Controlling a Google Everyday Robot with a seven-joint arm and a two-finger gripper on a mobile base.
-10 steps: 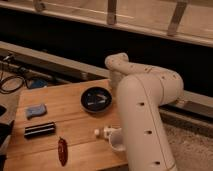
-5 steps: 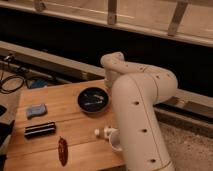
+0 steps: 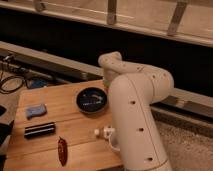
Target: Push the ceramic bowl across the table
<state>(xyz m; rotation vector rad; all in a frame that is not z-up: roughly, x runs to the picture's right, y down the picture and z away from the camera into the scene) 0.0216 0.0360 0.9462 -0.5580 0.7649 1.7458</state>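
Bowl (image 3: 92,99) upright; tool hidden behind arm.

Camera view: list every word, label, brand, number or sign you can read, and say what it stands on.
None can be read.
Ceramic bowl: pale glints only, no lettering.
Black bar-shaped item, blue item, red item: no markings can be made out.
Robot arm: plain white, dark dots, no text.
Table: bare wood grain.
End effector: hidden behind the arm near the bowl's right side.
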